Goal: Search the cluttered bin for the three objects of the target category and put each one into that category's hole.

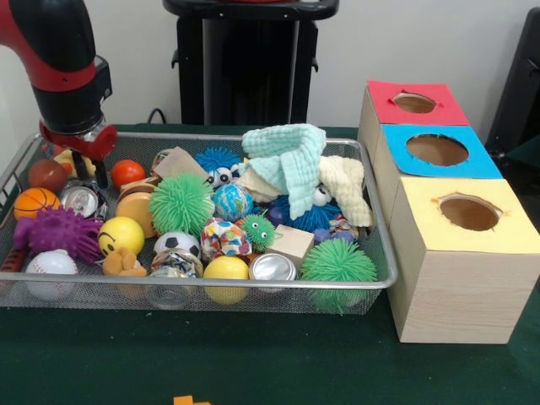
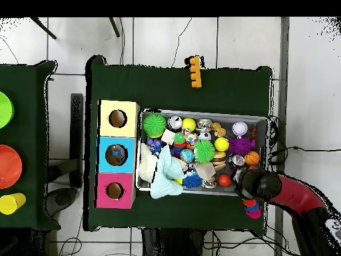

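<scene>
A wire bin [image 1: 371,278] holds a jumble of toys. Among them are a big green spiky ball [image 1: 180,203], a second one [image 1: 338,263] at the near right corner, a purple spiky ball [image 1: 57,229], a yellow smiley ball [image 1: 121,235], a basketball [image 1: 35,202], a baseball [image 1: 51,266] and a drink can [image 1: 272,267]. A mint cloth [image 1: 287,156] is heaped over the right half. Three boxes stand beside the bin, with a red hole [image 1: 414,103], a blue hole [image 1: 437,149] and a yellow hole [image 1: 469,212]. My gripper [image 1: 84,164] hangs low over the bin's far left corner, beside an orange ball [image 1: 127,173].
An orange toy piece [image 2: 194,71] lies on the green table in front of the bin. In the overhead view the red arm [image 2: 293,193] reaches in from the lower right. A second table at the left carries a green dish [image 2: 3,110], an orange dish [image 2: 8,165] and a yellow cup [image 2: 13,202].
</scene>
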Robot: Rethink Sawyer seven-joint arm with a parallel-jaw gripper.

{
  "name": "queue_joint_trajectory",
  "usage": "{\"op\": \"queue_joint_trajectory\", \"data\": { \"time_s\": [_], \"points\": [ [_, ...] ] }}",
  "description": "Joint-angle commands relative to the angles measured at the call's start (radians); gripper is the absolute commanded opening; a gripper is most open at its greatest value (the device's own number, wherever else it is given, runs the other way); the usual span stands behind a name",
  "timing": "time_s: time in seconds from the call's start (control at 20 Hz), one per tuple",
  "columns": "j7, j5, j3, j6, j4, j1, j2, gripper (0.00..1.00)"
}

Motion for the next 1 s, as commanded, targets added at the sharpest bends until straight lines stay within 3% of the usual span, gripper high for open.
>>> {"op": "queue_joint_trajectory", "data": {
  "time_s": [0.05,1.0],
  "points": [
    [-0.001,0.024,0.013,0.064,-0.082,-0.034,-0.003,0.0],
    [-0.04,0.032,0.035,0.156,-0.11,-0.046,-0.029,0.0]
  ]
}}
